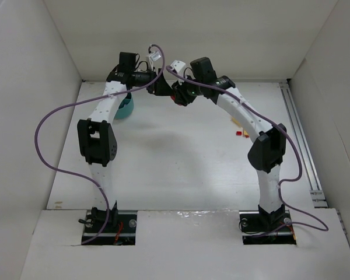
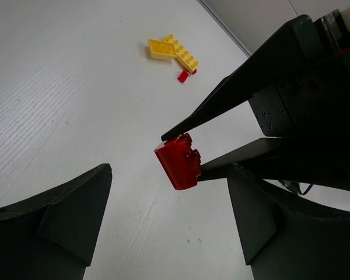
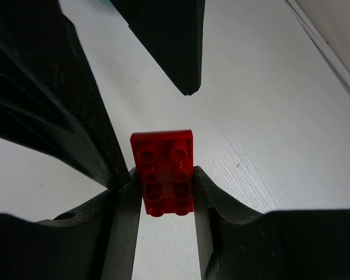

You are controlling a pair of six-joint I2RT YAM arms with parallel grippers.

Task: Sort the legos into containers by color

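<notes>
Red in colour, the lego plate [image 3: 163,172] is pinched between the tips of the right claw [image 3: 163,192] and held out just ahead of the left claw [image 2: 169,175], which is spread wide and empty, apparently for a handover towards the teal bowl [image 1: 126,108].

The red brick [image 3: 163,173] pinched in the right claw [image 3: 164,181] is hard, glossy plastic, its studs catching the light. The claw's fingers [image 3: 119,227] look like matt black plastic, faintly scuffed. The yellow bricks [image 2: 174,51], lying apart from the claw, are smooth plastic with a softer sheen. The counter [image 2: 76,105] below the claw is white and matt, finely ribbed. The teal bowl [image 1: 127,108], left of the claw, looks like smooth plastic.
</notes>
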